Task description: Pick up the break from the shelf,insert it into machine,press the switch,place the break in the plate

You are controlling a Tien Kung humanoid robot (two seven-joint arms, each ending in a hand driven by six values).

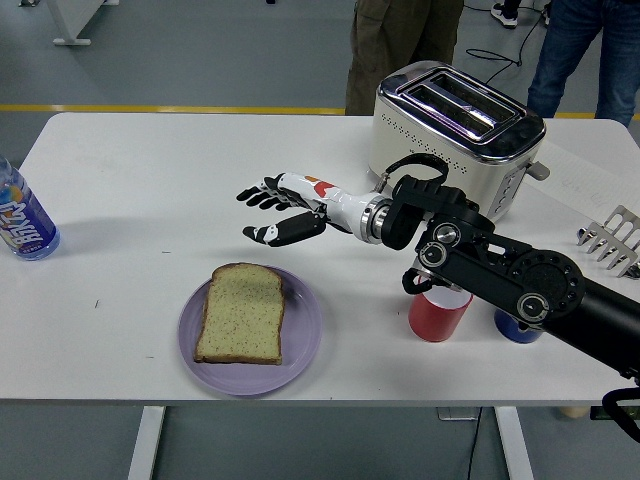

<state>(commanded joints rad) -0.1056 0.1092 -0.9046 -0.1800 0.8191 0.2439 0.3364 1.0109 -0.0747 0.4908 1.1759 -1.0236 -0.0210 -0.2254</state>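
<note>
A slice of bread (241, 313) lies flat on a lilac plate (302, 340) near the table's front edge. My right hand (268, 212) hovers above and behind the plate, fingers spread and holding nothing, clear of the bread. The cream and chrome toaster (455, 134) stands at the back right with its slots empty. A metal rack (612, 240) sits at the right edge. My left arm is out of the picture.
A red cup (437, 312) and a blue cup (517, 326) stand under my right forearm. A blue-labelled bottle (20, 222) stands at the left edge. People stand beyond the far side of the table (150, 190).
</note>
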